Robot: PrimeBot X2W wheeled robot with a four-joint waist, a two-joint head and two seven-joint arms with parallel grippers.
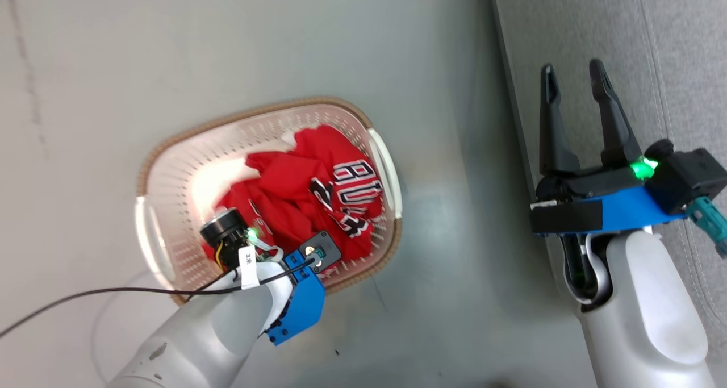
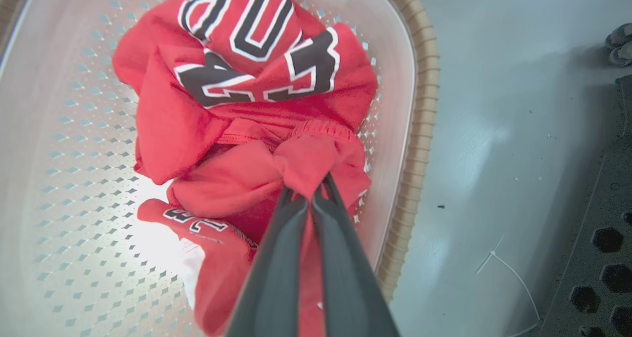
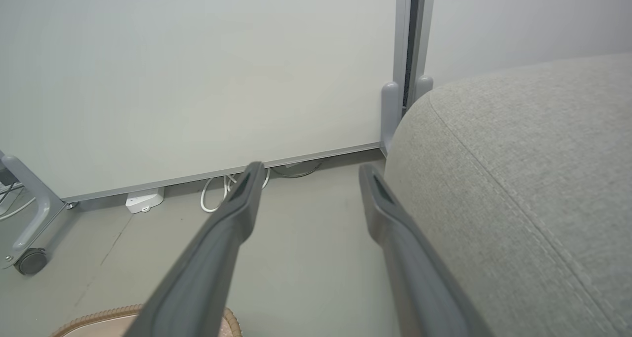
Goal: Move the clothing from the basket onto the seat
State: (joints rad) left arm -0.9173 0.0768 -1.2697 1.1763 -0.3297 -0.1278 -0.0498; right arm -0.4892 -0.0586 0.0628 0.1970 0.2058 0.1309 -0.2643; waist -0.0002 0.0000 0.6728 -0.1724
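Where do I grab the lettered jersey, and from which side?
Pinch the jersey at its raised crumpled fold by the letters, coming straight down from above: it lies bunched in the basket, whose walls likely block any sideways approach.

- The clothing (image 1: 306,189) lay in the basket (image 1: 170,206), toward its right side.
- The basket stood on the floor (image 1: 443,234), left of the seat (image 1: 670,47) and apart from it.

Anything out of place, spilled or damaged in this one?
Nothing spilled or damaged. The clothing lies crumpled inside the basket, a fold pinched in the left claw. Only oddity: a thin white strip, perhaps a cable tie, loose on the floor beside the basket.
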